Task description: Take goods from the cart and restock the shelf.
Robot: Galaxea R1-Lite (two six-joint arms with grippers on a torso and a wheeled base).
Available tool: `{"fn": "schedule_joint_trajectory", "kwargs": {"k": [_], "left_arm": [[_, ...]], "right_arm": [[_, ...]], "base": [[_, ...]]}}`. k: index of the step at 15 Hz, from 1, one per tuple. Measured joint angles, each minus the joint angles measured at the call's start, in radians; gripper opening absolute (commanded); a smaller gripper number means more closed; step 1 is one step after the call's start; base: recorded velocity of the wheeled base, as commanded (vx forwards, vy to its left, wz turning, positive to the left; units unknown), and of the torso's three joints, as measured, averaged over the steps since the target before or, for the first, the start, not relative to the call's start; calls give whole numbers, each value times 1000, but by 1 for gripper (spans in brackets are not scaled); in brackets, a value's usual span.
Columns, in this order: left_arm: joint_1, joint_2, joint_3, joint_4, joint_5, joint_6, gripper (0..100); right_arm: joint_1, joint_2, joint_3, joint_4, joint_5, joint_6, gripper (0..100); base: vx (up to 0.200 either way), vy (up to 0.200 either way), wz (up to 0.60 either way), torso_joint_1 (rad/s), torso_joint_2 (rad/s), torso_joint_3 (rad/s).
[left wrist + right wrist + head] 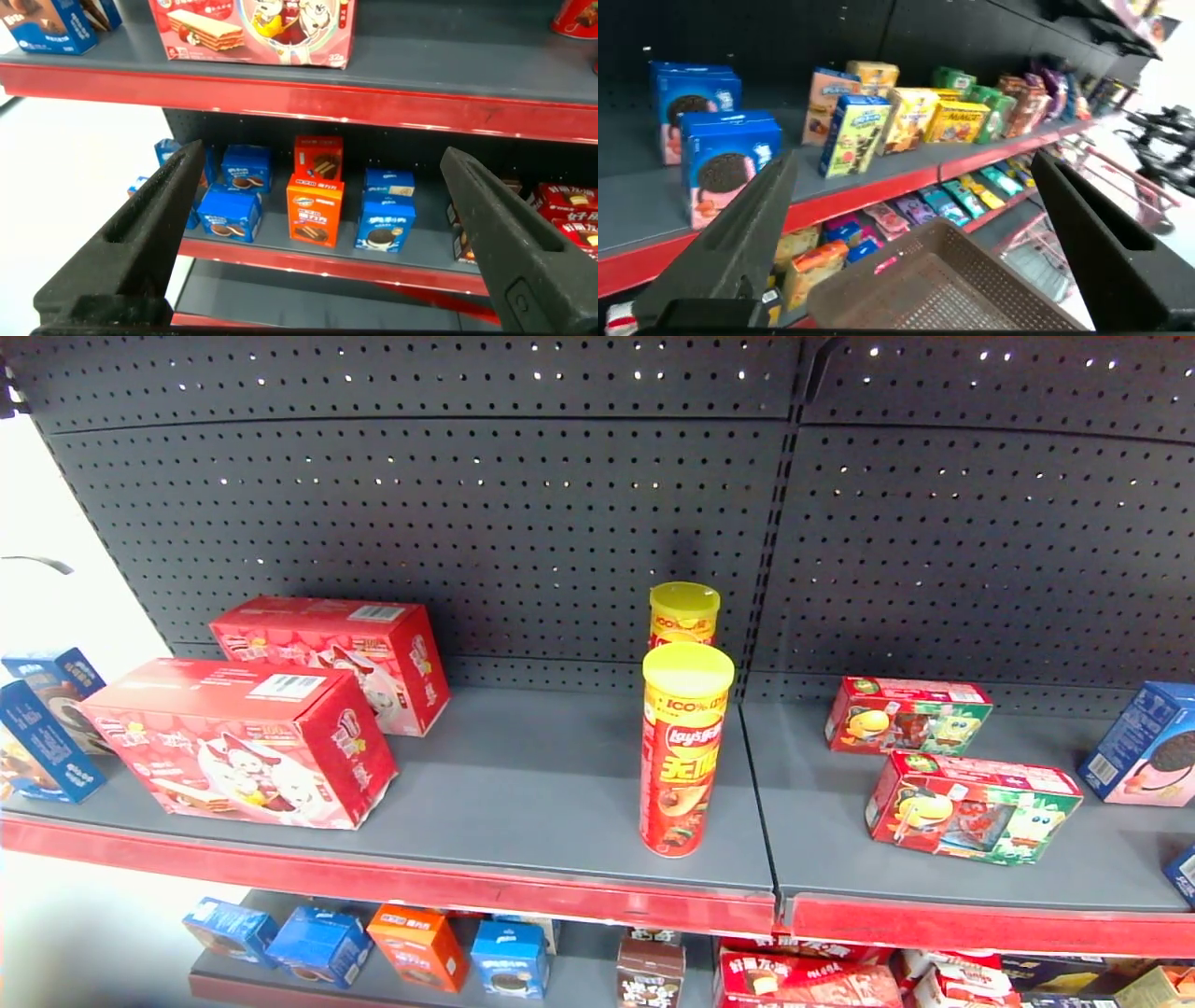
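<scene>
Left gripper (322, 161) is holding its fingers (140, 233) wide and empty, facing small cookie boxes (229, 215) on the lower shelf (420, 275). Right gripper (915, 168) is gaping too, hanging over the cart's mesh basket (952, 280); it looks empty. On the upper shelf (523, 775), a tall chip can (684, 756) is standing: probably light, stiff, slick and tippy, so grasp mid-body.

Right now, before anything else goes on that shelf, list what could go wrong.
The tall front can stands upright close to the shelf lip; a brush from an arm could tip it off. The rear can stands right behind it, so one may knock over the other. The front red box also sits at the lip.
</scene>
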Motion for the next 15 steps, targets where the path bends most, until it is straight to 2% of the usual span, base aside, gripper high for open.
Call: {"fn": "schedule_joint_trajectory", "kwargs": {"k": [1, 2, 4, 6, 8, 11, 15], "left_arm": [[0, 0, 0, 0, 0, 0, 100], [0, 0, 0, 0, 0, 0, 100], [0, 0, 0, 0, 0, 0, 100], [0, 0, 0, 0, 0, 0, 100], [0, 1, 0, 0, 0, 0, 100], [0, 1, 0, 0, 0, 0, 100], [0, 1, 0, 0, 0, 0, 100]], "right_arm": [[-44, 4, -5, -1, 43, 14, 100], [-100, 9, -7, -1, 134, 53, 100], [-193, 23, 21, 26, 435, 244, 100], [-247, 21, 63, 182, 706, 478, 100], [-286, 0, 80, 288, 920, 619, 100], [-310, -22, 136, 281, 1071, 651, 100], [-314, -30, 304, 72, 1099, 650, 100]], "base": [[0, 0, 0, 0, 0, 0], [0, 0, 0, 0, 0, 0], [0, 0, 0, 0, 0, 0], [0, 0, 0, 0, 0, 0], [0, 0, 0, 0, 0, 0], [0, 0, 0, 0, 0, 0], [0, 0, 0, 0, 0, 0]]}}
